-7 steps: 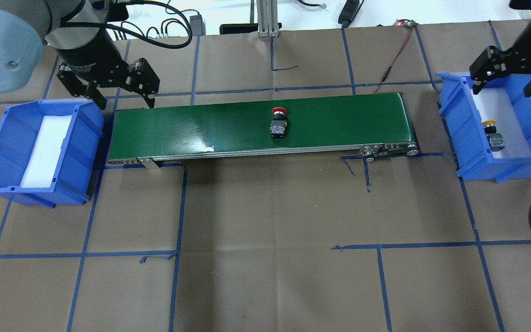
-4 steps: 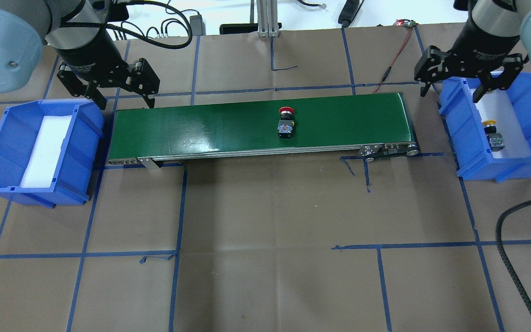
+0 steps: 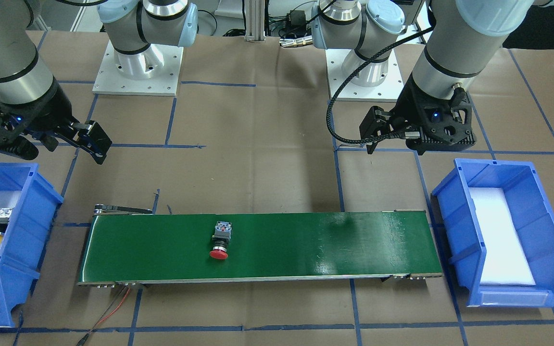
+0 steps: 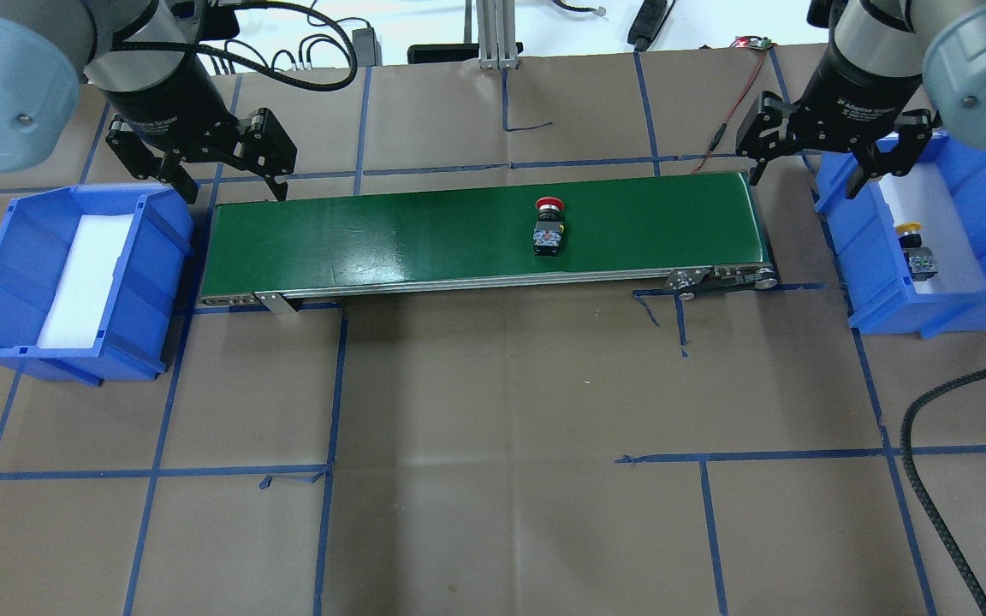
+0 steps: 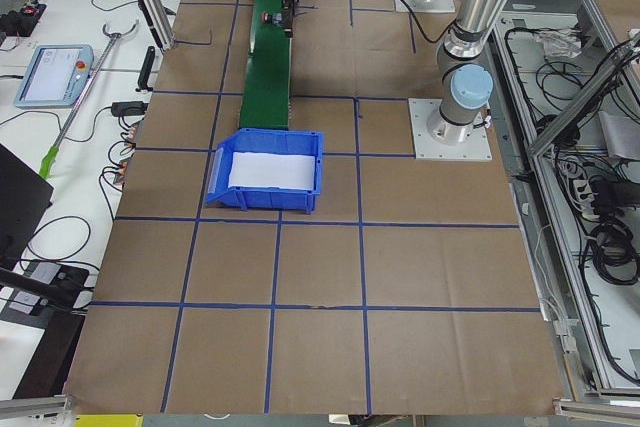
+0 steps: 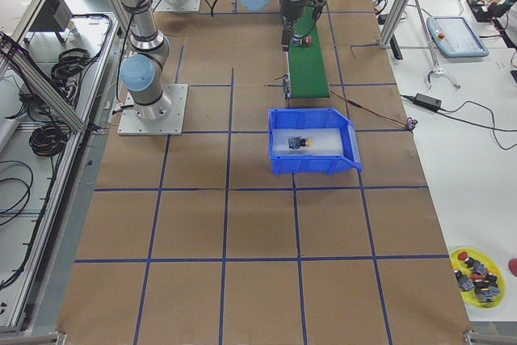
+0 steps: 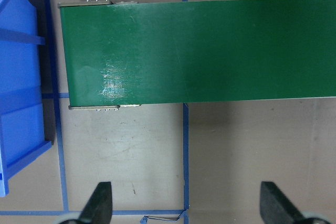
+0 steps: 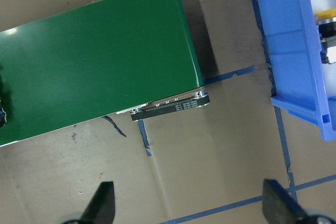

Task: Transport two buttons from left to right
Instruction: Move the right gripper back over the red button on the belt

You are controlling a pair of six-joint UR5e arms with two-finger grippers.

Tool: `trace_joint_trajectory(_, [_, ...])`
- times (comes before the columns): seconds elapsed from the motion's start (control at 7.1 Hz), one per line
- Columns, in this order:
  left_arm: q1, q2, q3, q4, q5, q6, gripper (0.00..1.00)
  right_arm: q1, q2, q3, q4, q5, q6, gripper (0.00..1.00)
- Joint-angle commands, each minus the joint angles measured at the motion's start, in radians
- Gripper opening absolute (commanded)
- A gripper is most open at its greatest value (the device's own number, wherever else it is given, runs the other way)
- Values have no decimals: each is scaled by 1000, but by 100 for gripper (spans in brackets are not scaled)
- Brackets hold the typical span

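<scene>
Now | red button on belt | yellow button in bin | both jaws open

Silver tubular left arm and right arm, pale blue round joint caps, black wrists with white lettering, black linked fingers, braided black cable, screw-dotted white base plates behind the green conveyor belt

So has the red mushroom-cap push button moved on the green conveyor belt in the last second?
Yes. The red mushroom-cap push button has travelled along the green conveyor belt toward its right end, nearer the blue plastic bin.
</scene>
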Motion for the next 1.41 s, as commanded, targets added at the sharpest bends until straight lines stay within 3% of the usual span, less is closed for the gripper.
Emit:
trace_joint_trajectory(0.0, [0,0,0,0,1,1,100,2,5,8,0,3,1,100])
trace_joint_trajectory(0.42, [0,0,0,0,1,1,100,52,43,91,-123,12,13,100])
trace_joint_trajectory(0.99, [0,0,0,0,-1,0,100,117,186,90,-306,14,-56,100])
trace_joint_trajectory(1.27, [0,0,0,0,-1,0,100,117,223,88,-316,15,-54,100])
